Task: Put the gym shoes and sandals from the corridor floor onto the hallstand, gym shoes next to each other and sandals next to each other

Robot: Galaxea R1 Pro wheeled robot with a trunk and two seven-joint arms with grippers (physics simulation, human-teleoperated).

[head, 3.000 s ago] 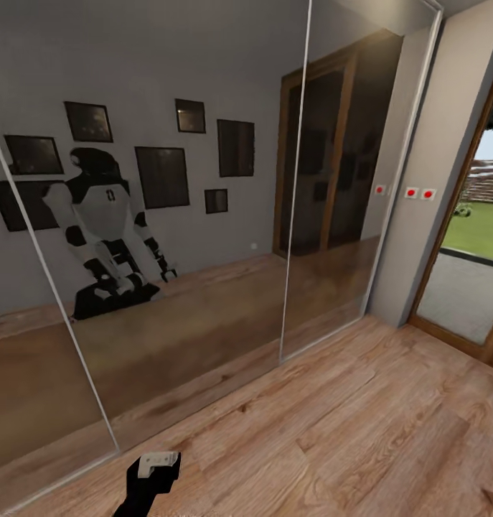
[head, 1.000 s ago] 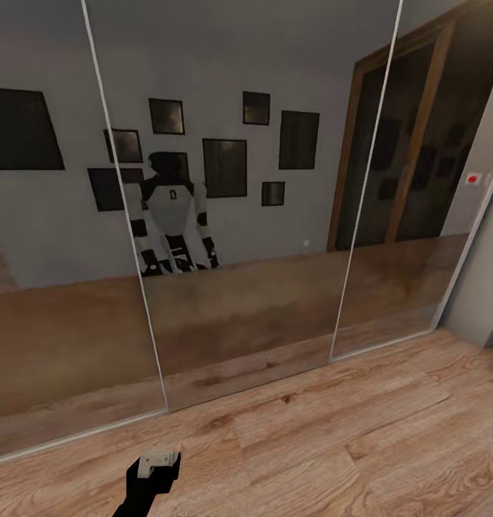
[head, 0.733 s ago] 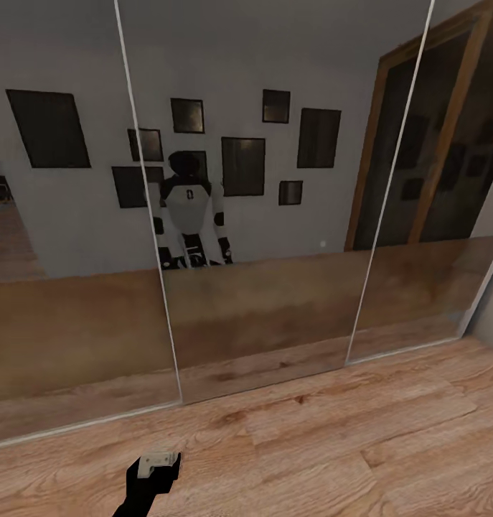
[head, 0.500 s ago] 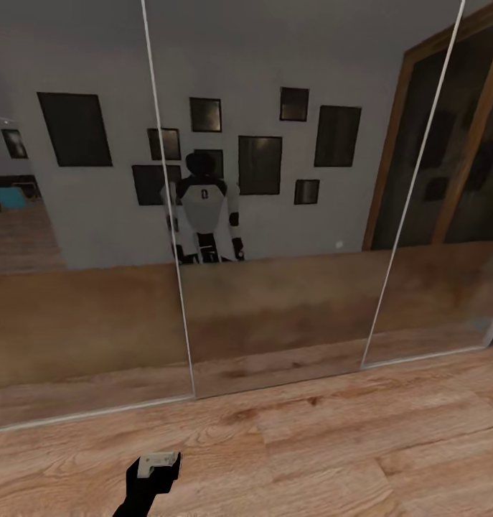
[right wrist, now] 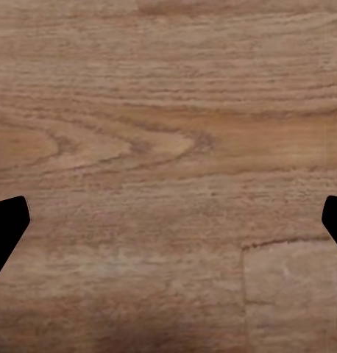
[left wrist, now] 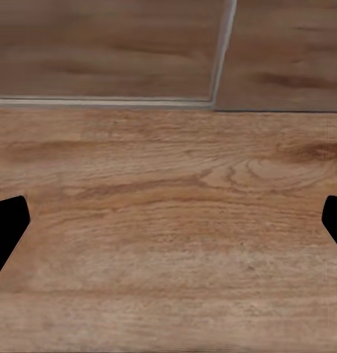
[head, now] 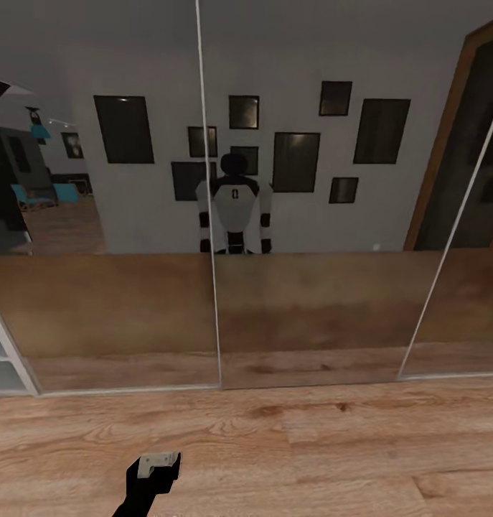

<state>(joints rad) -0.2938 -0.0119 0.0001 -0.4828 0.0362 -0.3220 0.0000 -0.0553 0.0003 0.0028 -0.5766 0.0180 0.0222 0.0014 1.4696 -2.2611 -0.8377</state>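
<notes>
The gym shoes and the sandals are out of view. Bare corridor floor (head: 332,459) of brown wood planks lies in front of me. A sliver of pale grey-white shelving, which looks like the hallstand (head: 3,359), shows at the far left edge. My left arm (head: 151,477) hangs low over the floor. In the left wrist view my left gripper (left wrist: 168,228) is open above bare planks, its dark fingertips (left wrist: 5,232) spread wide. My right gripper (right wrist: 168,228) is open too, over bare planks, with nothing between its fingers.
Glossy mirrored wardrobe doors (head: 311,309) stand straight ahead, their bottom rail (head: 224,388) on the floor. They reflect me (head: 233,208), a wall of black-framed pictures and a wood-framed door (head: 447,158). Open floor runs left and right along the doors.
The camera has swung left: the mirror doors slid right across the picture, the glass door and its wall left the frame, and the pale shelving came in at left. My arm keeps its pose.
</notes>
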